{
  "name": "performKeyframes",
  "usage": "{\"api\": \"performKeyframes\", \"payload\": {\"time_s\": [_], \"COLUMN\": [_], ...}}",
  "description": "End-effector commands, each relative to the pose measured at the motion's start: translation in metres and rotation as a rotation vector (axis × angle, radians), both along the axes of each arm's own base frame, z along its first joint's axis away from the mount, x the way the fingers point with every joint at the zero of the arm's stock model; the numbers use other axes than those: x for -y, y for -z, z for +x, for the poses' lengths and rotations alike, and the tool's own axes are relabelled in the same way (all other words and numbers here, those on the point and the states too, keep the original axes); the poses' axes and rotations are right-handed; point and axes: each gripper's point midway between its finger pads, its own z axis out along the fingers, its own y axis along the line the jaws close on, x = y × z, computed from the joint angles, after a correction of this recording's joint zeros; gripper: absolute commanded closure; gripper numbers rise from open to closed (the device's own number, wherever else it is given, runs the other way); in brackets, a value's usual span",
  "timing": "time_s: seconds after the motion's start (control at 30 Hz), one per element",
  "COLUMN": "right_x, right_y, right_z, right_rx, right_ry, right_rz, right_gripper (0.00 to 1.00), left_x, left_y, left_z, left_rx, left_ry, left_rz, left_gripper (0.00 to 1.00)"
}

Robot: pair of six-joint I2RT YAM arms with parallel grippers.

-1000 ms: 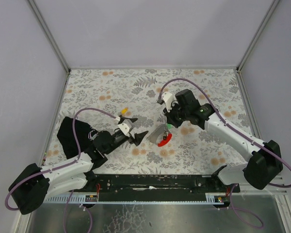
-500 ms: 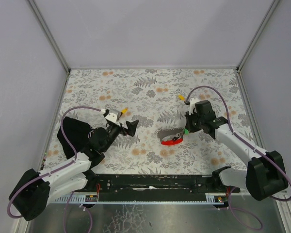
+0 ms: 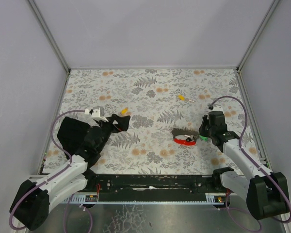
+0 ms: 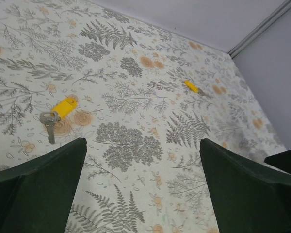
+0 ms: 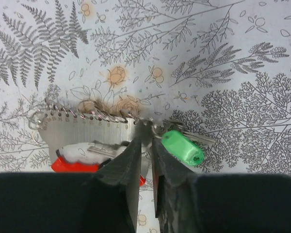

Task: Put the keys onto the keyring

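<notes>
Green key point(image 5: 182, 147) lies beside the right hand point(image 5: 146, 141), pinched on the keyring point(image 5: 87, 131); left hand point(image 4: 143, 148) gapes empty.

**No readable writing in any view**

No text, number, brand or sign can be read in these pictures. The tablecloth point(image 3: 150, 92) carries only a printed pattern of ferns and flowers. The yellow key cap point(image 4: 64, 107) and the green key cap point(image 5: 182, 147) show plain coloured plastic. The keyring point(image 5: 87, 132) shows a bare grey tab, with any fine marking on it too small to tell.
</notes>
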Motion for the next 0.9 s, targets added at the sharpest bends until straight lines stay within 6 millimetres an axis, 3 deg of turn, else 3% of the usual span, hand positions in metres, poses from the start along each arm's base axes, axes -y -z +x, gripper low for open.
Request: {"api": "performKeyframes", "payload": {"time_s": [0.0,0.13,0.2,0.37,0.4,0.67,0.87], "right_x": [0.003,0.007,0.009,0.021,0.023,0.028,0.045], "right_y": [-0.014,-0.017,-0.026,-0.079,-0.092,-0.191,-0.232], "right_z": [0.017,0.015,0.014,0.006,0.003,-0.034,-0.066], "right_rx": [0.085,0.088,0.110,0.238,0.271,0.608,0.688], "right_ry": [0.089,0.109,0.116,0.147,0.148,0.082,0.070], "right_rz": [0.050,0.039,0.037,0.024,0.021,0.051,-0.040], "right_gripper": [0.75,0.57,0.42,0.14,0.03,0.01,0.01], "left_x": [-0.002,-0.011,-0.015,-0.031,-0.034,-0.060,-0.083], "left_y": [-0.005,-0.015,-0.020,-0.042,-0.048,-0.113,-0.148], "left_z": [-0.005,-0.007,-0.010,-0.020,-0.023,-0.052,-0.066], "left_rx": [-0.088,-0.153,-0.177,-0.207,-0.208,-0.142,-0.016], "left_ry": [-0.037,-0.089,-0.111,-0.179,-0.190,-0.188,-0.199], "left_rz": [-0.133,-0.134,-0.135,-0.176,-0.181,-0.064,0.101], "left_gripper": [0.00,0.00,0.00,0.00,0.00,0.00,0.00]}}
